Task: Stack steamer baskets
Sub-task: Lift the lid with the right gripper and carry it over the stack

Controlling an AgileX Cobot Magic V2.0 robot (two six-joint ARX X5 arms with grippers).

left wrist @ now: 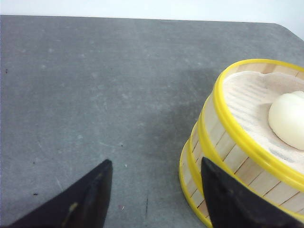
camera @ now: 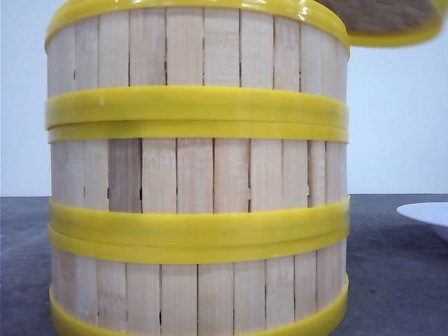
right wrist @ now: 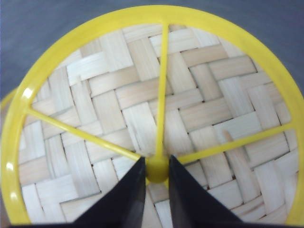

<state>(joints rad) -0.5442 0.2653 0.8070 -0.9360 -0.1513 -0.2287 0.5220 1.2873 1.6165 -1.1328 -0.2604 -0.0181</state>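
Three steamer baskets stand stacked close in front of the front camera, with pale slat walls and yellow bands. In the left wrist view the top of the steamer baskets holds a white bun on a cloth. My left gripper is open over bare table just beside the stack, one finger in front of its wall. My right gripper is shut on the yellow centre knob of a round woven lid with a yellow rim and spokes. The lid's edge shows above the stack at the upper right.
A shallow white plate lies on the grey table to the right of the stack. The table's far edge and rounded corner show in the left wrist view.
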